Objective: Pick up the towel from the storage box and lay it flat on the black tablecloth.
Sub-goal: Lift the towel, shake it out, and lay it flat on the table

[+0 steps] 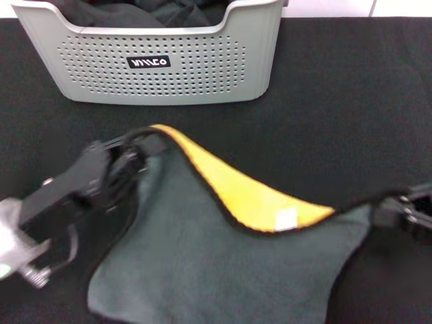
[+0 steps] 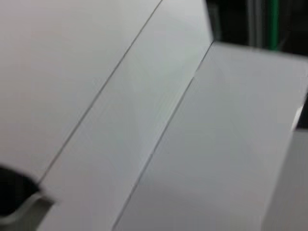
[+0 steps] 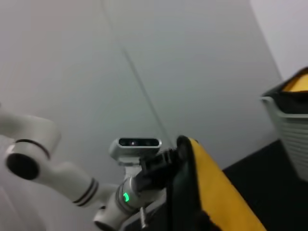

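The towel (image 1: pixel 223 263) hangs stretched between my two grippers just above the black tablecloth (image 1: pixel 351 101). Its grey-teal face is toward me and a yellow fold (image 1: pixel 250 196) sags along the top edge. My left gripper (image 1: pixel 145 145) is shut on the towel's upper left corner. My right gripper (image 1: pixel 381 210) is shut on its right corner near the view's right edge. The light grey storage box (image 1: pixel 162 81) stands behind, at the back. The right wrist view shows the towel's yellow face (image 3: pixel 211 192), the left gripper (image 3: pixel 168 161) and the box (image 3: pixel 291 130).
A dark cloth bundle (image 1: pixel 142 13) lies inside the box. The tablecloth stretches bare to the right of the box and between box and towel. The left wrist view shows mostly white wall panels (image 2: pixel 144 120).
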### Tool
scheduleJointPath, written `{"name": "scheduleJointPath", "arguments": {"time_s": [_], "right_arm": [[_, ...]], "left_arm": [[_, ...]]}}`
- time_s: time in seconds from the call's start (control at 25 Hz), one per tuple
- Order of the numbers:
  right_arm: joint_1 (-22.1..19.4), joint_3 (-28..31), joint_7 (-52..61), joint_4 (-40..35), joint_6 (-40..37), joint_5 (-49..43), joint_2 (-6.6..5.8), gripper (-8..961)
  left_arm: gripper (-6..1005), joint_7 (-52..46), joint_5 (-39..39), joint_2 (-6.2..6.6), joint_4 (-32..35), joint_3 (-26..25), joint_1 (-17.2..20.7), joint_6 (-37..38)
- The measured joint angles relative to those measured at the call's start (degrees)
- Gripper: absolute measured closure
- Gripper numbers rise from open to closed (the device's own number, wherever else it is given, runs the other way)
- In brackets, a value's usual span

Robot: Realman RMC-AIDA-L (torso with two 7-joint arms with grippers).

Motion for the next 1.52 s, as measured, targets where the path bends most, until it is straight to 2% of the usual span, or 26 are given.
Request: {"name": "scheduleJointPath", "arguments": {"time_s": [0.12,0.2,0.4,0.44,0.48,0.68,0.96,1.04,1.28,1.52], "right_arm": [[5.0,0.8,-4.0,7.8,3.8,-1.4,-0.15,901],[7.6,1.1,-6.1,11.1,6.8,-1.8,-0.36,901],[10.9,0.6,-7.3,12.9,15.4,-2.6,-0.44,899],[12.6,0.5,-7.1,14.2,18.5,-3.9,-0.37,899],[12.6,0.5,-7.1,14.2,18.5,-3.9,-0.37,899],[17.4,0.4,-7.0,19.6,26.5,-6.2,-0.37,897],[21.5,-0.8,-7.1,24.1,38.1,-8.4,0.68,895],[23.0,-1.1,-7.3,26.3,41.8,-7.9,0.78,895],[23.9,-2.3,-7.8,28.4,46.6,-4.9,0.81,893],[23.6,-4.1,-7.8,28.4,47.8,-2.2,0.82,892]], "left_arm": [[962,2.6,-0.6,-1.39,-2.7,-0.1,-4.0,-6.8],[961,4.1,-2.3,-1.9,-1.4,-0.1,-4.8,-12.2],[959,7.8,-8.4,-2.32,0.2,-0.2,-4.7,-20.1],[959,8.0,-9.1,-2.38,0.3,-0.2,-4.7,-21.2],[959,8.4,-10.0,-2.49,0.3,-0.2,-4.8,-22.7],[957,12.2,-11.9,-3.46,1.5,-0.2,-5.2,-31.3],[955,21.6,-12.2,-4.35,3.2,-0.3,-6.6,-43.3],[954,24.0,-12.2,-4.45,3.3,-0.3,-6.8,-45.1],[952,29.1,-12.3,-4.52,3.3,-1.2,-7.0,-48.4],[950,30.8,-12.3,-4.36,3.9,-3.8,-6.4,-48.5]]}}
